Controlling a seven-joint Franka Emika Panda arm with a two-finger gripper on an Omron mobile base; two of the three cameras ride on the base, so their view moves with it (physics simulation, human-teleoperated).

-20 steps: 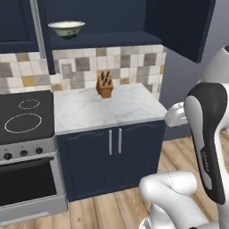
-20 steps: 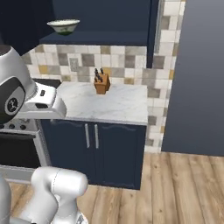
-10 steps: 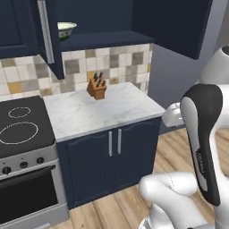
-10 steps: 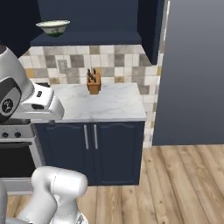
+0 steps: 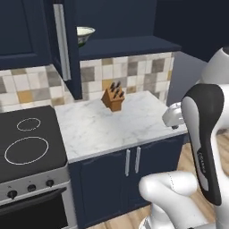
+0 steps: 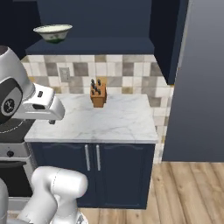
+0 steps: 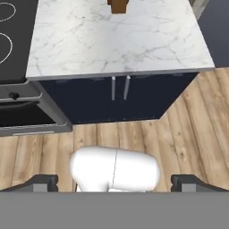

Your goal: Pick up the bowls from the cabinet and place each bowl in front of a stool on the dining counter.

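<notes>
A: Where do we stand relative to the bowl [image 5: 84, 35]?

B: It sits high on the cabinet shelf [image 5: 129, 45], at the shelf's left end, just beside the open cabinet door [image 5: 66, 49] with the long silver handle. In the right base view it is the cream bowl with the green pattern, close to the shelf's front edge. We see one bowl there.

A: And our gripper [image 7: 114, 184]?

B: Low, in front of the marble worktop [image 5: 112, 125], pointing down at the wood floor [image 7: 188, 129] before the low cupboard doors [image 7: 120, 87]. Its two tips stand spread wide at the sides of the hand view with nothing between them, so we carry nothing.

A: So which way does the bowl lie from the hand?

B: Up and forward, and off to our left. The hand hangs over the worktop's front edge, while the bowl is above the worktop's back left corner, to the left of the knife block [image 5: 113, 97].

A: What does the reach turn on, in our judgement?

B: Raising the hand to shelf height and turning it to face the shelf's front edge. A round bowl has no long axis, so we likely take it by the near rim, keeping clear of the door on its left.
</notes>
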